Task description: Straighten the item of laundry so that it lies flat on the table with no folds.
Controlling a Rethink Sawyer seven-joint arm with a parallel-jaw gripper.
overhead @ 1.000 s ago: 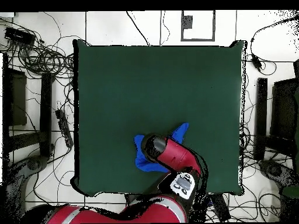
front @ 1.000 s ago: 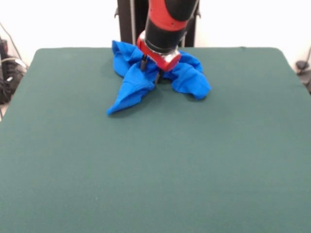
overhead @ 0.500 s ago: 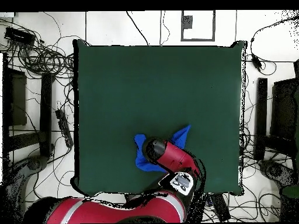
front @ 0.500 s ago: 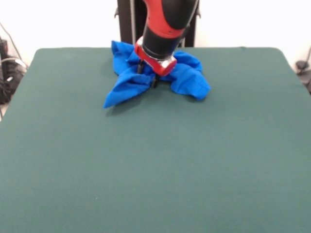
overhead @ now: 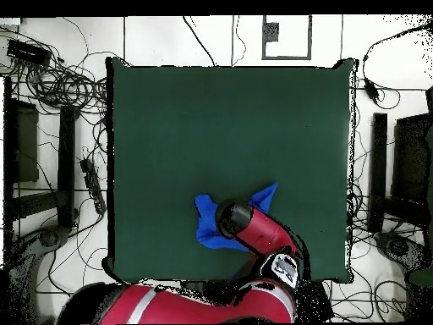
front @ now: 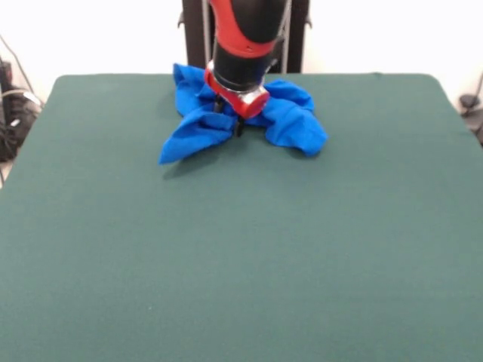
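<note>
plain royal-blue T-shirt (front: 287, 117), dk green table (front: 241, 264), red/blk arm (front: 241, 38)

Cables (overhead: 59, 80): a dense black tangle on the white tiled floor (overhead: 152, 38), upper left in the overhead view; further strands run down that side.
Power strip (overhead: 92, 184): dark, long, lying among the cables on the left.
Dark cabinets or cases (overhead: 21, 144): at the left edge; another (overhead: 414, 161) at the right edge.
Long black bars (overhead: 66, 161) and (overhead: 377, 169): one either side.
Grey square frame (overhead: 286, 35): on the floor, top centre.
White wall (front: 98, 34): front view backdrop.
</note>
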